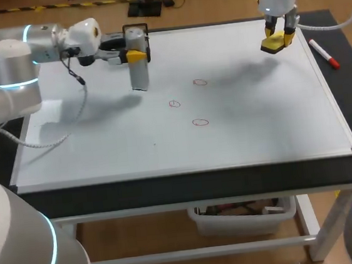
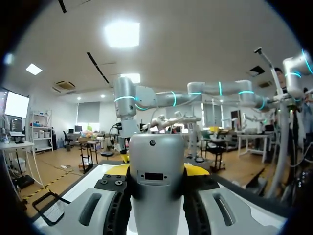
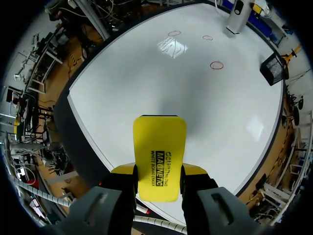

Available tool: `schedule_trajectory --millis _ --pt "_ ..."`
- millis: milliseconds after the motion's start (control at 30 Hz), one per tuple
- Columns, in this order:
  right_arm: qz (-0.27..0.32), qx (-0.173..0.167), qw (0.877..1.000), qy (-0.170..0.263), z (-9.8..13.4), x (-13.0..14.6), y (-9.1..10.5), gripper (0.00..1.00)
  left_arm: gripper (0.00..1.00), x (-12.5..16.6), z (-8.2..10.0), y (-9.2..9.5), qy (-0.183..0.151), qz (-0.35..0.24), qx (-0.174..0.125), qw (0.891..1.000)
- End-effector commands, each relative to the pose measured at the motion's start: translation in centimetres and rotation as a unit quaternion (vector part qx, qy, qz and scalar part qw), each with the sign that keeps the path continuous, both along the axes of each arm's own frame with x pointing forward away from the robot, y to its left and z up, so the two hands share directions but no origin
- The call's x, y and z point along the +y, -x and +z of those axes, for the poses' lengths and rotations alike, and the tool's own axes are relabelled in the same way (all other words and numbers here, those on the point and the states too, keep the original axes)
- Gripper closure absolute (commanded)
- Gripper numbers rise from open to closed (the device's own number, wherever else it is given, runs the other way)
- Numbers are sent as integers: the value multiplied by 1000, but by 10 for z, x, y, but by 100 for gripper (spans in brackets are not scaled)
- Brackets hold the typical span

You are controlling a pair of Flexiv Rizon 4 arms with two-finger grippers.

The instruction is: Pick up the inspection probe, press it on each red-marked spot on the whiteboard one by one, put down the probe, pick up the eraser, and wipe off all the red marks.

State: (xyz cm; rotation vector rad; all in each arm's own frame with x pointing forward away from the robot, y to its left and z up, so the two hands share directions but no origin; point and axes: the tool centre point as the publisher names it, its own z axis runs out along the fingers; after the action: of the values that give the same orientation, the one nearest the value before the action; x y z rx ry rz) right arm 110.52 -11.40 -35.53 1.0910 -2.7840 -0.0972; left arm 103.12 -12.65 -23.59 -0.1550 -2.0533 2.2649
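Left arm (image 1: pixel 23 53) comes in low from the left, over the whiteboard's (image 1: pixel 257 129) far-left part. Left end effector (image 1: pixel 136 51) is clenched on the probe (image 1: pixel 139 76). The left wrist view shows the silver body clamped between both yellow tips. Probe hangs upright, lower end above the board, not touching it.

Probe is left of all three red circles and on none of them. Far mark (image 1: pixel 200 82), left mark (image 1: pixel 174 104) and near mark (image 1: pixel 200 122) sit mid-board in a loose triangle. All three are intact.

Right end effector (image 1: pixel 277 36) is over the board's far-right corner, raised clear of the surface. It is grasping the yellow eraser (image 1: pixel 274 45), fingers on both long sides, per the right wrist view. The three marks lie well to the left of it.

Red-capped marker (image 1: pixel 324 54) lies along the board's right edge. Board lies flat on the black worktop (image 1: pixel 188 187).
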Motion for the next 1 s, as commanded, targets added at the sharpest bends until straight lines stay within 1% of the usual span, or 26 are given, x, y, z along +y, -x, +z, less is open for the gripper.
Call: schedule_trajectory --millis 33,267,600,800,1000 --pt "1 0 1000 2 2 -1 0 100 100 27 9 6 -1 77 -1 997" --pt "1 0 1000 2 2 -1 0 100 100 69 13 -6 14 121 2 993" --pt "1 0 1000 2 2 -1 0 100 100 117 18 -20 16 161 -2 987" --pt "1 0 1000 2 2 -1 0 100 100 139 22 -29 15 178 -6 984" --pt "1 0 1000 2 2 -1 0 100 100 154 25 -30 19 199 -9 980"
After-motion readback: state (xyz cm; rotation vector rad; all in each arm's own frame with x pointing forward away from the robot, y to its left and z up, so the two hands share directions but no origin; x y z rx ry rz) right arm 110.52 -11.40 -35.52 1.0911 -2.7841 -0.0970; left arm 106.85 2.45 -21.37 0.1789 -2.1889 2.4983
